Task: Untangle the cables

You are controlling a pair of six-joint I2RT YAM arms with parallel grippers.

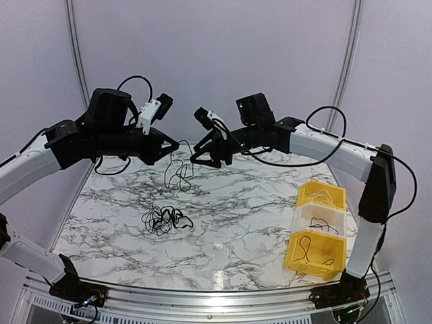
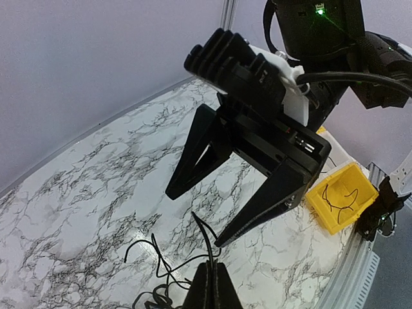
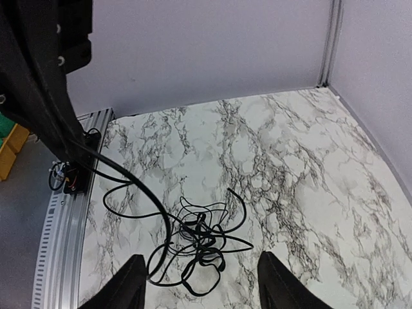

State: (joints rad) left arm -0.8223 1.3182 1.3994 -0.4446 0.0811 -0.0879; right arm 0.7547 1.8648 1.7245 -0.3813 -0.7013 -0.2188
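Note:
A tangle of thin black cables (image 1: 165, 219) lies on the marble table (image 1: 256, 202), left of centre. My left gripper (image 1: 174, 146) hovers above the table's back part, shut on one black cable (image 1: 177, 172) that hangs down in loops. In the left wrist view the shut fingertips (image 2: 214, 267) pinch that cable, and it sticks up and bends back down. My right gripper (image 1: 204, 160) stands open right beside it, with nothing between its fingers. The right wrist view looks down on the tangle (image 3: 206, 238) from between its spread fingers (image 3: 132, 283).
Three bins stand in a row at the table's right edge: a yellow one (image 1: 322, 196), a white one (image 1: 322, 219) and another yellow one (image 1: 317, 253), the far one with a white cable inside, the other two with black cables. An aluminium rail (image 1: 216, 297) runs along the near edge.

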